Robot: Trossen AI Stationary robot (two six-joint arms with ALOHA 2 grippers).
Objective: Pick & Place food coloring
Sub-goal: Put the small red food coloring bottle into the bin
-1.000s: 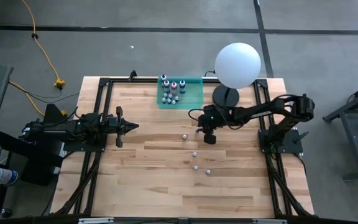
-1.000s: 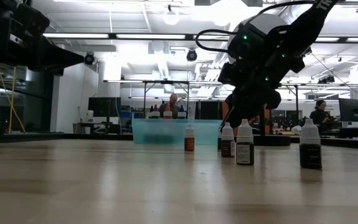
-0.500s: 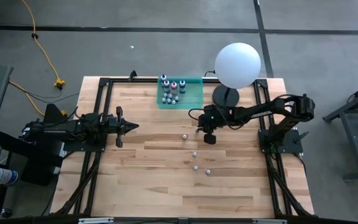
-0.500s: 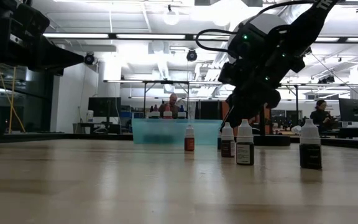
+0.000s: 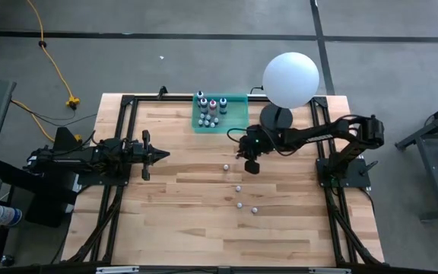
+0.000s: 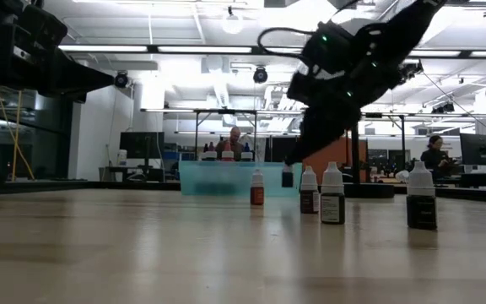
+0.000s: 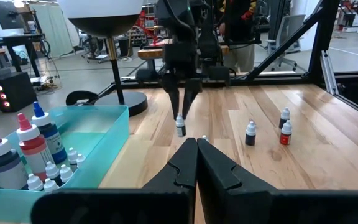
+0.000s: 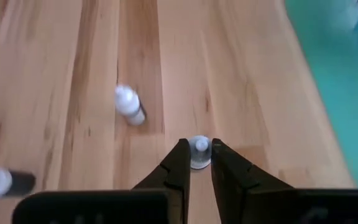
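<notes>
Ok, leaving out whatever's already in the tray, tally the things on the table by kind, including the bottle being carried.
Small bottles standing on the wood: 4
Bottle held in the right tool: 1
Teal tray: 1
Globe lamp: 1
Total: 7
</notes>
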